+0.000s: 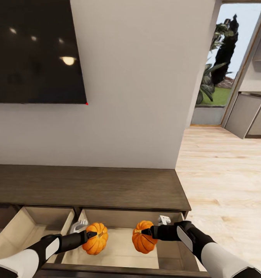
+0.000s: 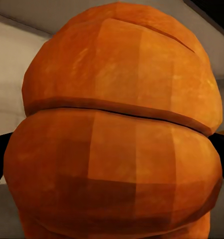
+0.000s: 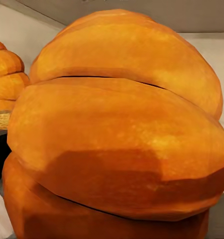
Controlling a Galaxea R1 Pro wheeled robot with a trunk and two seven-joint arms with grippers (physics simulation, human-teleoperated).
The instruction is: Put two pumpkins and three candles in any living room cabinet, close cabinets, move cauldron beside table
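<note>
Nearest the camera, both arms reach forward over the pulled-out drawers of the cabinet. The left gripper has its jaws clenched on the left pumpkin, which hangs over the pale beige inside of the wide right-hand drawer. In the left wrist view that pumpkin looms close, its orange ribs crowding the lens, with dark finger tips just visible at either side.

The right gripper grasps the right pumpkin in its jaws, also above the same drawer, the two pumpkins near each other but apart. In the right wrist view this pumpkin sits right against the camera, and the other pumpkin shows beyond it at the edge.

A second open drawer lies to the left, beside the first. Behind the drawers runs the dark-brown wooden top of the cabinet, set against a pale wall. On that wall hangs a black television screen. Further off to the right, light wooden floor leads towards a doorway with greenery outside.
</note>
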